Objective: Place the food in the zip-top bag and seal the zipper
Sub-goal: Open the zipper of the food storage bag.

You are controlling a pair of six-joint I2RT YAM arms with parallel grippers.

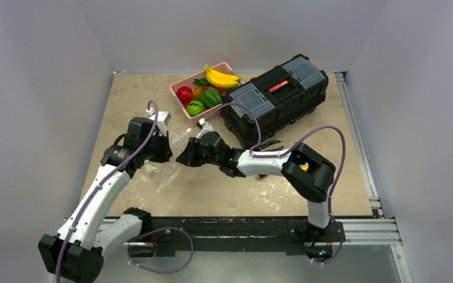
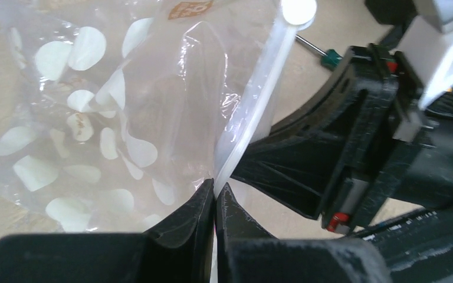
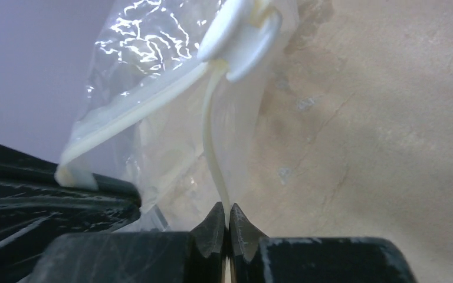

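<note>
The zip-top bag [image 1: 164, 172] is held up between both grippers at the table's middle left; no food shows in it. My left gripper [image 1: 165, 147] is shut on one zipper strip [image 2: 253, 106]. My right gripper [image 1: 184, 156] is shut on the other strip [image 3: 212, 135]. The two strips spread apart below the white slider [image 3: 242, 41], so the mouth is open. The bag's white spots show in the left wrist view [image 2: 88, 47]. The food lies in the pink basket [image 1: 176, 88]: a banana bunch [image 1: 221, 76], a red piece [image 1: 184, 94] and green pieces [image 1: 211, 97].
A black toolbox [image 1: 274, 97] stands right of the basket, close behind the right arm. A green-handled screwdriver [image 2: 329, 57] lies on the table beyond the bag. The table's metal rail [image 1: 354, 130] runs along the right side.
</note>
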